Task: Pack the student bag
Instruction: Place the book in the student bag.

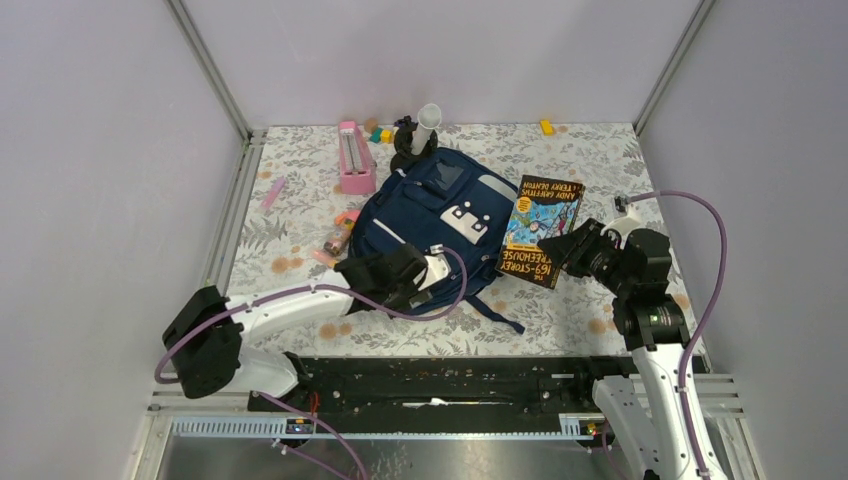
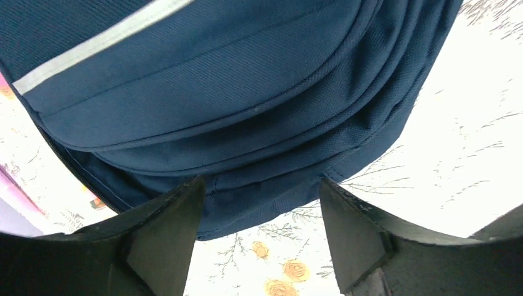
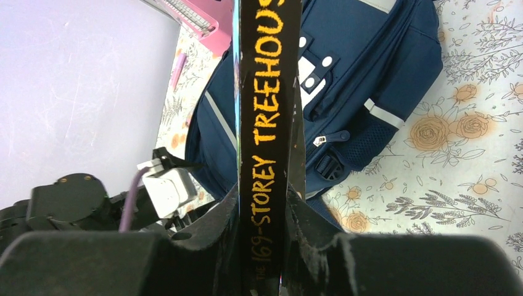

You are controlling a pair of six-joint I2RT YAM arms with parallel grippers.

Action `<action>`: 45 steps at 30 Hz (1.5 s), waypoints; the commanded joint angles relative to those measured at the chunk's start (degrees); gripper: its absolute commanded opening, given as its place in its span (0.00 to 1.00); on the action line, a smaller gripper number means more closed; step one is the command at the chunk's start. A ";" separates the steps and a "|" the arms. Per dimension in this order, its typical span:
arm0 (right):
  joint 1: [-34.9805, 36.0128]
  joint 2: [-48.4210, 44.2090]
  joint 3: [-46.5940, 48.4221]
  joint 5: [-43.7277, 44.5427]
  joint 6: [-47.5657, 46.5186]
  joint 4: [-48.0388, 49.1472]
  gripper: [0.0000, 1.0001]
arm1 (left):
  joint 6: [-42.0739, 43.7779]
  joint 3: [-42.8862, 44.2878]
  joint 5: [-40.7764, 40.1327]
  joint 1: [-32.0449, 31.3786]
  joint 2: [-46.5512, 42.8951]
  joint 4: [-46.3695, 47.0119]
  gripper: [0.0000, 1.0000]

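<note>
Student bag (image 1: 430, 215), apparently zipped: left gripper (image 2: 259, 200) gapes astride its near edge, right gripper (image 3: 262, 213) beside it clamps a book (image 3: 269, 92) awaiting an opening.

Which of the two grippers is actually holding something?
The right gripper: it clamps the book. The left gripper stands open at the student bag, gripping nothing.

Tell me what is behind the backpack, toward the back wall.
Behind the backpack stands a white tube on a black holder, whose foot the backpack covers. Left of it lie a pink box and small coloured blocks.
</note>
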 commanded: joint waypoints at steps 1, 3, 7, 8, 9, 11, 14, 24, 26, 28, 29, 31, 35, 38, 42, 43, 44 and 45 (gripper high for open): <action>-0.26 -1.06 -0.19 -2.54 0.92 3.59 0.00 | -0.57 1.28 7.33 0.31 -5.65 4.26 0.75; -0.26 -1.12 -0.39 -2.69 1.18 3.59 0.00 | -1.17 1.43 8.03 0.33 -5.58 4.44 0.77; -0.27 -1.26 -0.50 -2.99 1.46 3.61 0.00 | -1.40 2.63 6.17 0.33 -2.14 2.83 0.78; -0.30 -1.36 -0.56 -3.08 1.45 3.62 0.00 | -1.52 2.90 6.54 0.22 -1.46 2.49 0.79; -0.27 -1.45 -0.60 -3.09 1.43 3.54 0.00 | -1.61 3.01 6.84 0.15 -0.94 2.41 0.79; -0.26 -1.63 -0.76 -3.11 1.46 3.55 0.00 | -1.56 3.14 6.77 0.05 0.02 2.23 0.81; -0.26 -1.76 -0.93 -3.25 1.54 3.56 0.00 | -1.69 3.46 5.32 0.02 1.53 1.66 0.82; -0.31 -2.41 -1.80 -3.69 1.80 3.56 0.00 | -4.60 6.32 0.43 0.01 3.85 1.99 0.40; -0.30 -2.74 -2.35 -3.86 1.85 3.50 0.00 | -4.86 6.09 -0.53 -0.02 2.56 3.25 0.35; -0.26 -3.02 -2.89 -4.22 2.18 3.53 0.00 | -4.75 6.05 -1.43 -0.07 1.55 4.30 0.27; -0.27 -3.24 -3.12 -4.49 2.42 3.53 0.00 | -4.74 6.19 -1.38 -0.05 1.12 4.53 0.22; -0.31 -3.68 -3.41 -4.74 2.59 2.78 0.00 | -4.87 6.68 -0.57 -0.06 0.20 4.93 0.10; -0.27 -4.83 -2.35 -4.19 0.28 -1.81 0.00 | -5.85 8.84 0.61 -0.06 -2.44 5.23 0.00; -0.26 -6.05 0.37 -2.56 -2.93 -7.00 0.00 | -6.39 10.60 1.25 -0.08 -4.83 6.30 0.00; -0.30 -7.07 4.33 -0.68 -7.30 -14.24 0.00 | -6.65 13.08 3.39 -0.21 -6.84 8.11 0.00; -0.31 -7.16 5.27 -1.22 -8.06 -15.95 0.00 | -6.83 14.01 4.13 -0.17 -6.99 8.39 0.00; -0.27 -7.18 6.00 -2.45 -8.94 -17.44 0.00 | -6.96 14.85 5.05 -0.21 -6.95 8.72 0.00; -0.26 -7.21 6.61 -4.13 -9.43 -18.78 0.00 | -7.10 15.91 5.72 -0.26 -6.83 8.93 0.00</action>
